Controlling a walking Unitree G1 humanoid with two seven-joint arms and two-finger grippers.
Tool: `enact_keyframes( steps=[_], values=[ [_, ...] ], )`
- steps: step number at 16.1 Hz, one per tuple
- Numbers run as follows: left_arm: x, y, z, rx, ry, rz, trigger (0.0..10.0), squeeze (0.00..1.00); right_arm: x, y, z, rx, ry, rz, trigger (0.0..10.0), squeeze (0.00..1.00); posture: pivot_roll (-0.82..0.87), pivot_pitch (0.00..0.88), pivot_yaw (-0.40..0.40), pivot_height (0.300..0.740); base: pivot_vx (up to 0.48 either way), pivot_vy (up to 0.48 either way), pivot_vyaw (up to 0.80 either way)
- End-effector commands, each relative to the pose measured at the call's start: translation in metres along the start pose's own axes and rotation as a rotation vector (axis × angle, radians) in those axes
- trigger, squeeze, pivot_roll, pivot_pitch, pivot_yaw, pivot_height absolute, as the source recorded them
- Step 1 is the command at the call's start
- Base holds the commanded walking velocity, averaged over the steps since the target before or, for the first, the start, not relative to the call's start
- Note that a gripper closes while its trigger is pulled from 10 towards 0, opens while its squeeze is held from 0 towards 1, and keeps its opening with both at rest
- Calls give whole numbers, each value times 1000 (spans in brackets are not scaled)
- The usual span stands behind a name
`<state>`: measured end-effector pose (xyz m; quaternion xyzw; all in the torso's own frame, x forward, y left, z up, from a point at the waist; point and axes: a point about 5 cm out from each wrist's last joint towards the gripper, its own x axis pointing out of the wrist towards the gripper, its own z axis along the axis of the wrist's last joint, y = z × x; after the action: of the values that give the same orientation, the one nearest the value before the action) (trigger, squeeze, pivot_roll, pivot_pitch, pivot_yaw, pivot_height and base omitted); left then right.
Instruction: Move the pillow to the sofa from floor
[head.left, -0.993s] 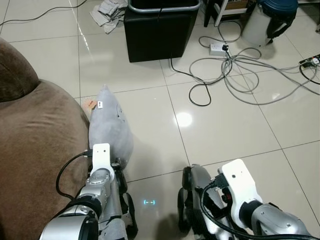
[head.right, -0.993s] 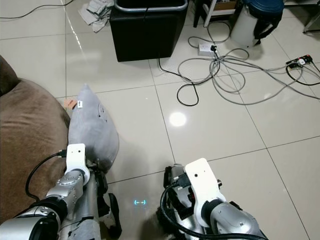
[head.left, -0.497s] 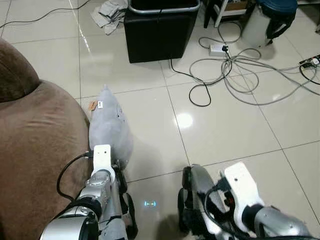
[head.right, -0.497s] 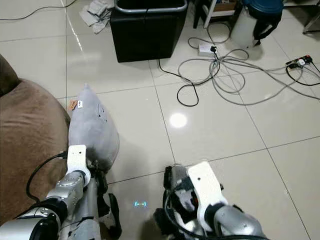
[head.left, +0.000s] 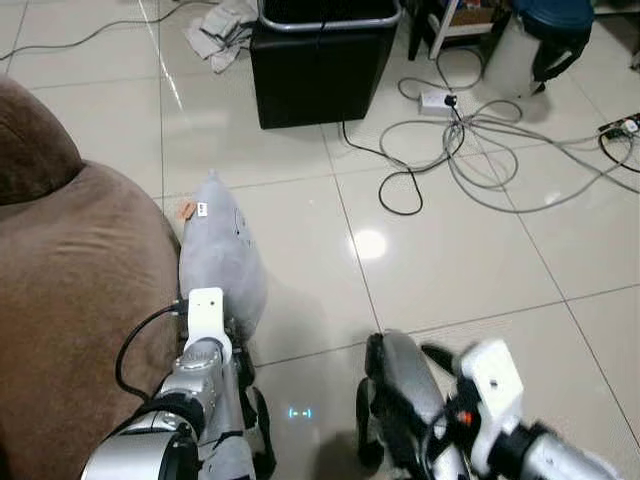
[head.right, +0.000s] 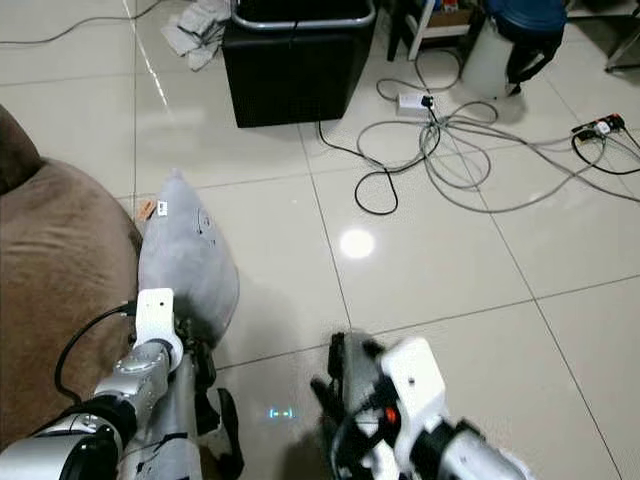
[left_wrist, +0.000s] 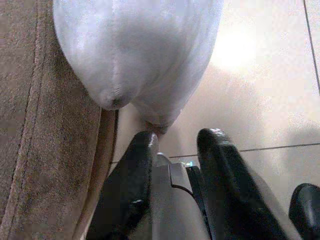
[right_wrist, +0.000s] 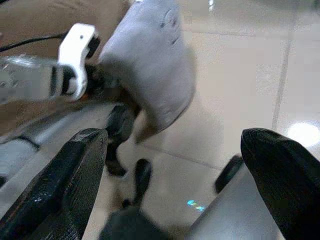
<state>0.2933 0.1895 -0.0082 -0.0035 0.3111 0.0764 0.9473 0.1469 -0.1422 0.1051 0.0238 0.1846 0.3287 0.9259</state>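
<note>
A grey pillow (head.left: 220, 258) stands on the tiled floor, leaning against the side of the brown sofa (head.left: 70, 300). My left gripper (left_wrist: 177, 142) hangs low just short of the pillow's (left_wrist: 140, 50) near corner, next to the sofa's edge. Its fingers (left_wrist: 137, 165) are a narrow gap apart with nothing between them. My right gripper (right_wrist: 175, 140) is low on the right, blurred in the eye views, and faces across toward the pillow (right_wrist: 150, 75) and the left arm. It stands wide open and empty.
A black bin (head.left: 322, 60) stands ahead, with crumpled cloth (head.left: 225, 25) to its left. Tangled cables (head.left: 470, 140) and a power strip (head.left: 437, 98) lie at the right, by a white and blue container (head.left: 535, 35). A small orange scrap (head.left: 185, 210) lies by the pillow's far end.
My right arm has sunk lower and further right in the eye views and is now blurred. The left arm and the pillow have stayed put.
</note>
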Motion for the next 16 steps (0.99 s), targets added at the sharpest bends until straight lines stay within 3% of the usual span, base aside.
enact_keyframes(
  steps=[1,3,6,13,16],
  values=[
    [-2,0,-10,-16,30,-7,0,0,-2,0,-8,43,-13,28,10000,0,-201,250,-18,573,0,0,0],
    [-1,1,-7,-42,18,-20,0,0,7,9,-18,116,-26,115,10000,0,-189,234,-2,573,0,0,0],
    [0,0,2,-64,-2,-37,0,0,21,21,-20,123,-33,206,10000,0,-184,219,14,573,0,0,0],
    [2,-7,10,-108,-18,-81,0,0,49,3,-15,95,-81,201,10000,0,-192,198,32,573,0,0,0],
    [2,-6,14,-113,-22,-87,0,0,58,-6,-11,76,-87,189,10000,0,-185,234,37,573,0,0,0]
  ],
)
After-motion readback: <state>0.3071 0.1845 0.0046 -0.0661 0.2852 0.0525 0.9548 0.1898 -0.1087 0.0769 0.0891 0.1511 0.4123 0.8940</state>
